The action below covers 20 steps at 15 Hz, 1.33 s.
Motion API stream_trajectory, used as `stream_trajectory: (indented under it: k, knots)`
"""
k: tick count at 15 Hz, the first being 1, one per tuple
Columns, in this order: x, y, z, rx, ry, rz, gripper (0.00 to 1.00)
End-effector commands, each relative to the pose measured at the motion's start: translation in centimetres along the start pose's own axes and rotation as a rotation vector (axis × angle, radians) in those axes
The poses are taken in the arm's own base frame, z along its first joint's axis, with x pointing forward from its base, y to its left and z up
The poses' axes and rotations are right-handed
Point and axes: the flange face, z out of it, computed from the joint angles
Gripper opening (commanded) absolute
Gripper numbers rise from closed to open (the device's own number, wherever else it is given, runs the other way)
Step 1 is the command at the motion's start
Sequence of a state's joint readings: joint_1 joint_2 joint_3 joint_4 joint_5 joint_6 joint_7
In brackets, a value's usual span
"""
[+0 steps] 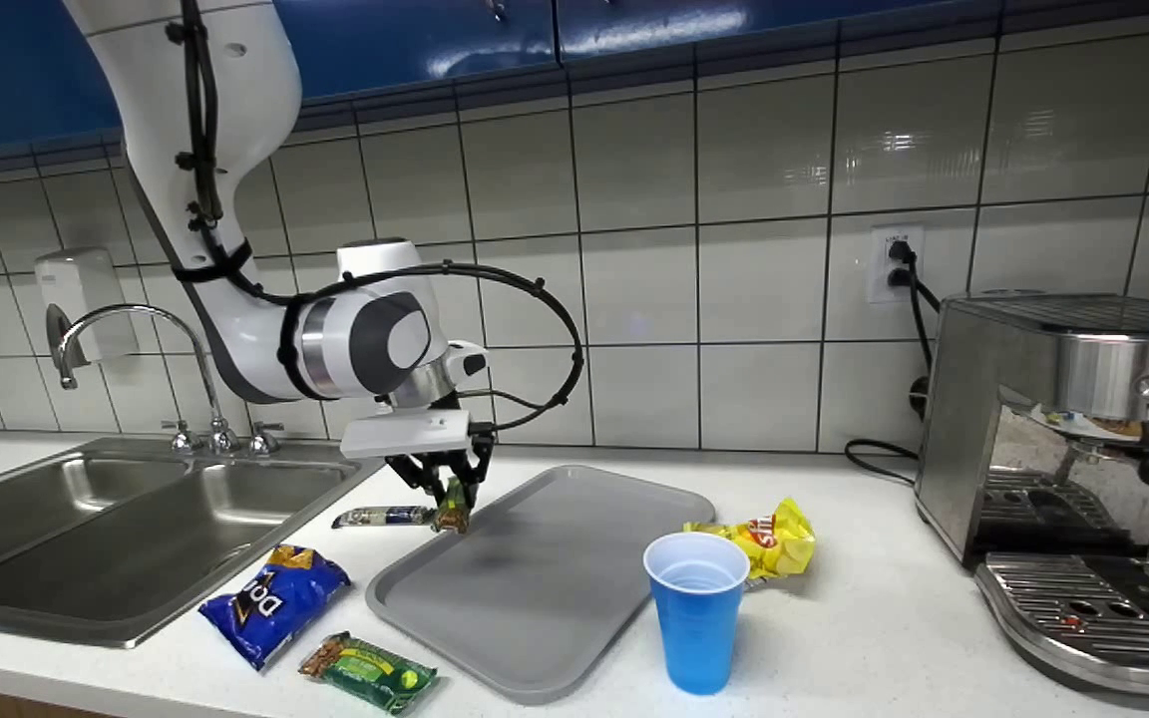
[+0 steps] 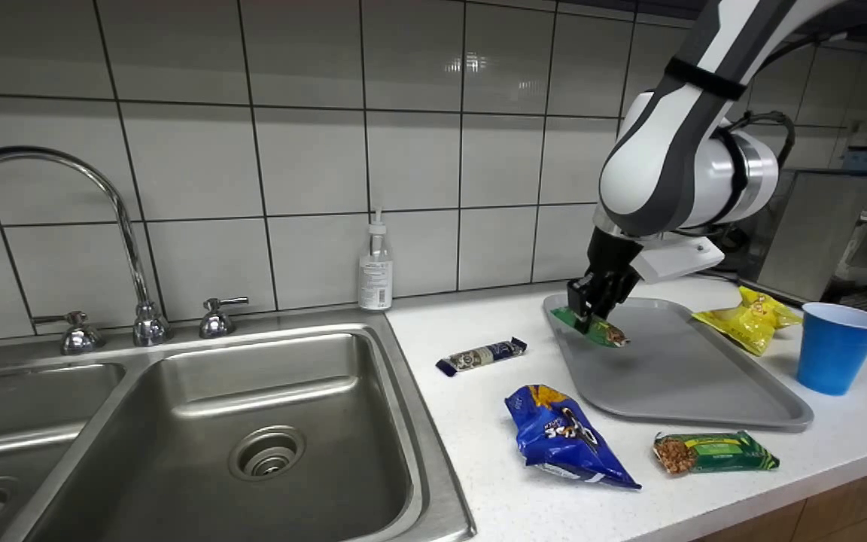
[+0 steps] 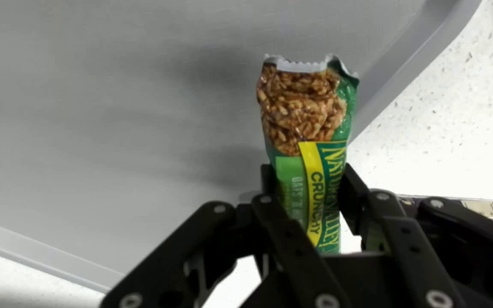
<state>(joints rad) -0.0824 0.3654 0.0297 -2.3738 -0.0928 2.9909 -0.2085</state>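
In an exterior view, the chrome faucet stands at the back of a double steel sink on the far left. Right of the sink, a blue chip bag lies on the white countertop, followed by a green granola bar lying flat near the front edge. Farther back, a slim wrapped bar in blue and silver lies between the sink and the gripper. The gripper points downward, its jaws narrowed and pinching a green Nature Valley bar from both sides. In the wrist view, the oat-pictured end of that bar juts out past the jaws, and the wrapper passes over the rim of the gray tray. The bar seems to hang slightly above the tray, though from these angles contact is hard to judge. The tray lies at a slant on the countertop, in both exterior views with the held bar at the side nearer the sink. Right of it, a blue cup stands upright, partly covering a crumpled yellow snack bag just behind. A steel espresso machine sits at the far right.
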Motion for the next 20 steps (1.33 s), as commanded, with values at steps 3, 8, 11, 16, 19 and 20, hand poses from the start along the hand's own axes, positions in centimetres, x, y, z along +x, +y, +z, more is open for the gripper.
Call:
stream_trajectory:
  k: [3, 8, 11, 16, 19, 20]
  knots:
    - [2.6, -0.6, -0.9, 0.017, -0.013, 0.047, 0.13]
    - [4.1, -1.0, -1.1, 0.01, -0.004, 0.118, 0.13]
    - [5.0, -1.6, -1.0, 0.004, 0.013, 0.175, 0.13]
    - [6.4, -2.4, 0.1, -0.018, 0.01, 0.265, 0.13]
    - [7.0, -2.8, 1.1, -0.031, 0.001, 0.305, 0.13]
    - [7.1, -3.0, 1.4, -0.035, -0.003, 0.312, 0.13]
